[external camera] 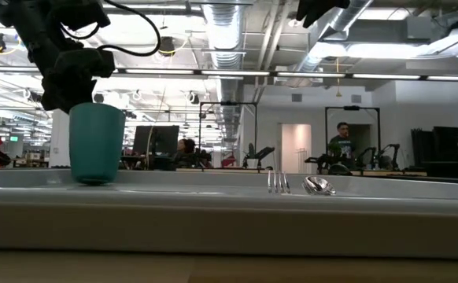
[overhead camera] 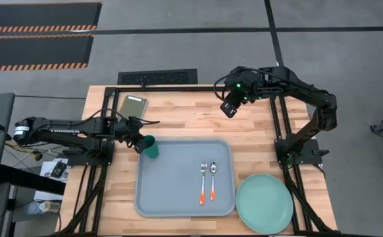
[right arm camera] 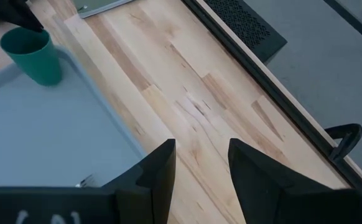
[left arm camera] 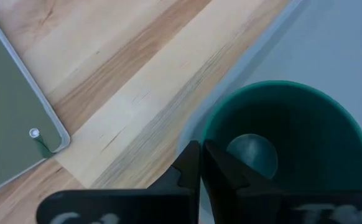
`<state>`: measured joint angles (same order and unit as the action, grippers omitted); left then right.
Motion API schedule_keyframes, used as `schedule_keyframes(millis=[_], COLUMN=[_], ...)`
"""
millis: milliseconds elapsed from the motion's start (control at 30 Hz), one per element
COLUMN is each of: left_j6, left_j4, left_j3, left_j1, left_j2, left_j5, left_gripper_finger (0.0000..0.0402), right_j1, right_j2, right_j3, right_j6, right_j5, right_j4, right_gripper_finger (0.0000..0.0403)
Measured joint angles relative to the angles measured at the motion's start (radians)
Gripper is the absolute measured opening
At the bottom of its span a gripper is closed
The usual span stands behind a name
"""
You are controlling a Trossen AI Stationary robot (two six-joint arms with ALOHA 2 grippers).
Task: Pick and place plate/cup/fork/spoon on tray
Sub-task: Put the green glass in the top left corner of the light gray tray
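Note:
The dark teal cup (overhead camera: 152,149) stands upright in the far left corner of the pale grey-blue tray (overhead camera: 172,191). It also shows in the low view (external camera: 97,145) and the right wrist view (right arm camera: 33,56). My left gripper (overhead camera: 139,142) is shut on the cup from its left side. The fork (overhead camera: 203,181) and the spoon (overhead camera: 212,179), both orange-handled, lie side by side on the tray's right half. The mint-green plate (overhead camera: 264,204) lies on the table right of the tray. My right gripper (overhead camera: 229,106) is open and empty, above the far part of the table. My left gripper pinches the cup's wall at the rim (left arm camera: 207,138), on the cup's left side, with one finger inside the cup (left arm camera: 227,174) and one outside (left arm camera: 186,169). The fingers come slanting down from the table's left. The cup is upright; whether its base rests on the tray I cannot tell.
A small olive-green pad (overhead camera: 133,104) lies on the table beyond the tray's far left corner. A black frame runs along the table's edges (overhead camera: 178,87). Bare wood lies between the tray and the far edge (right arm camera: 187,99).

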<state>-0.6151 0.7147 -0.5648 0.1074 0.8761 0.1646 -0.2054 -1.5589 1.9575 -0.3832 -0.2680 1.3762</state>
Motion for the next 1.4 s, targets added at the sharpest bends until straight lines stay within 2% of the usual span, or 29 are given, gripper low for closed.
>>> schedule_keyframes(millis=[300, 967, 1200, 1400], left_j6=[0.033, 0.019, 0.027, 0.027], left_j4=[0.055, 0.029, 0.030, 0.032], left_j3=[-0.061, -0.035, -0.035, -0.035], left_j1=[0.000, -0.002, -0.002, -0.002], left_j2=[0.000, 0.001, 0.001, 0.001], left_j5=[0.024, -0.004, -0.046, -0.036], left_gripper_finger=[0.0000, 0.0002, 0.0022, 0.0063], right_j1=[0.000, 0.000, 0.000, 0.000], right_j2=[0.000, 0.000, 0.000, 0.000], right_j3=[0.000, 0.000, 0.000, 0.000], right_j6=[0.000, 0.000, 0.000, 0.000], right_j5=[0.000, 0.001, 0.001, 0.005], right_j4=[0.000, 0.000, 0.000, 0.000], right_gripper_finger=[0.0172, 0.0172, 0.0172, 0.0172])
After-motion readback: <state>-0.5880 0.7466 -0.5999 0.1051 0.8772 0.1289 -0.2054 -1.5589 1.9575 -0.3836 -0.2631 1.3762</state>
